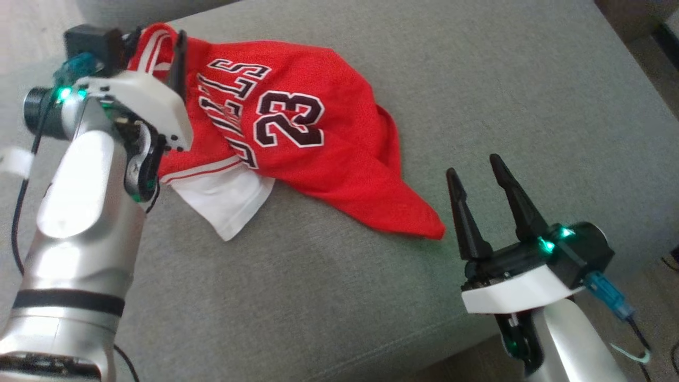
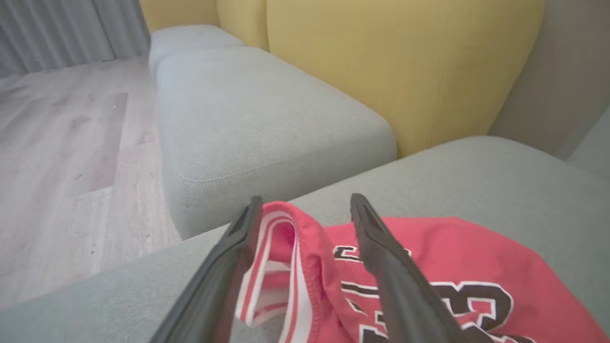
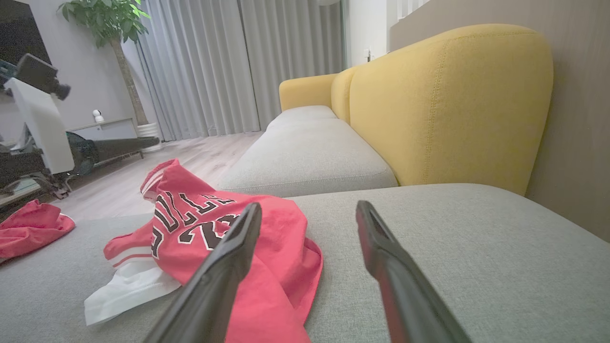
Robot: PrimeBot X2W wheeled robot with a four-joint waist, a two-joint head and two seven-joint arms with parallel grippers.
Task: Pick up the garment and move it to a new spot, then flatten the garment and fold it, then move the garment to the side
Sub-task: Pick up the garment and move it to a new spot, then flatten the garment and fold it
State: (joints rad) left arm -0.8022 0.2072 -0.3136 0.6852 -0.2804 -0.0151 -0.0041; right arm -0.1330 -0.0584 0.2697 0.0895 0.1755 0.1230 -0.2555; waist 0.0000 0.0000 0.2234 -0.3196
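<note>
Red mesh is spread in a crumpled heap: the sleeveless basketball jersey (image 1: 318,154), lettered in black and white with a "23", lies on the wide grey fabric sofa seat (image 1: 477,79), toward its left side in the head view. Its long axis is laid diagonally, from a raised, red-and-white striped edge at the far left down to a pointed red corner at the near right. A white panel (image 1: 228,201) is exposed along its near left edge.

The left gripper (image 2: 306,200) is held at the striped end with its fingers spread; the trim stands between them (looped, not pinched). The right gripper (image 1: 472,164) is held just beside the pointed corner, apart from it, its fingers also spread.

Beyond the jersey, a second grey seat cushion (image 2: 248,114) and a yellow padded backrest (image 3: 452,95) are seen, with a pale wooden floor (image 2: 57,143) at the left.
</note>
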